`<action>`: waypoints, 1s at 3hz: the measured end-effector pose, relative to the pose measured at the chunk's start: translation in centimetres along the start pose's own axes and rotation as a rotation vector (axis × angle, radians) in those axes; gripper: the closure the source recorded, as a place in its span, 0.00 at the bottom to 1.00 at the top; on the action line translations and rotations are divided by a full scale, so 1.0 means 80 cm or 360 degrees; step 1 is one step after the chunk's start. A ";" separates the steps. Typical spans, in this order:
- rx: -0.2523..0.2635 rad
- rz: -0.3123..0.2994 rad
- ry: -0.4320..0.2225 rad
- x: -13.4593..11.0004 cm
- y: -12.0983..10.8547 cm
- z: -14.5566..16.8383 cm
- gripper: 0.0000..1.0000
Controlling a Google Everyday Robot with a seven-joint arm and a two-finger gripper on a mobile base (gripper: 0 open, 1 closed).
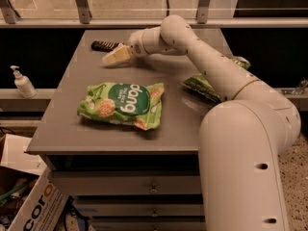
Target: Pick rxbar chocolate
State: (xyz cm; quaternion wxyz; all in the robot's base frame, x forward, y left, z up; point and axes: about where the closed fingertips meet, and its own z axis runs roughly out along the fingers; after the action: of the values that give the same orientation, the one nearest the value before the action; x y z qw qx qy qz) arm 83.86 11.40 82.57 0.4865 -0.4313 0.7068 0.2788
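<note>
The rxbar chocolate (103, 45), a slim black bar, lies flat at the far left of the grey table (72, 129). My gripper (109, 58) reaches across the table from the right, its pale fingers pointing left and down, just in front of and right of the bar. A large green "dang" bag (122, 105) lies in the middle of the table. A smaller dark-green chip bag (204, 87) lies at the right, partly hidden behind my arm.
A soap pump bottle (21, 83) stands on a ledge left of the table. A cardboard box (33, 206) sits on the floor at the lower left. A railing runs behind the table. My arm's big base fills the lower right.
</note>
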 end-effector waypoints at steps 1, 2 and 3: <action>-0.0014 0.0008 0.0016 0.008 0.000 0.005 0.18; -0.0018 0.0014 0.0017 0.012 -0.001 0.005 0.42; -0.0025 0.0011 0.0009 0.010 -0.001 0.006 0.65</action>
State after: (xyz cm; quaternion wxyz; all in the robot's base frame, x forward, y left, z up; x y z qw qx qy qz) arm 84.00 11.44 81.62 0.4802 -0.4334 0.7075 0.2846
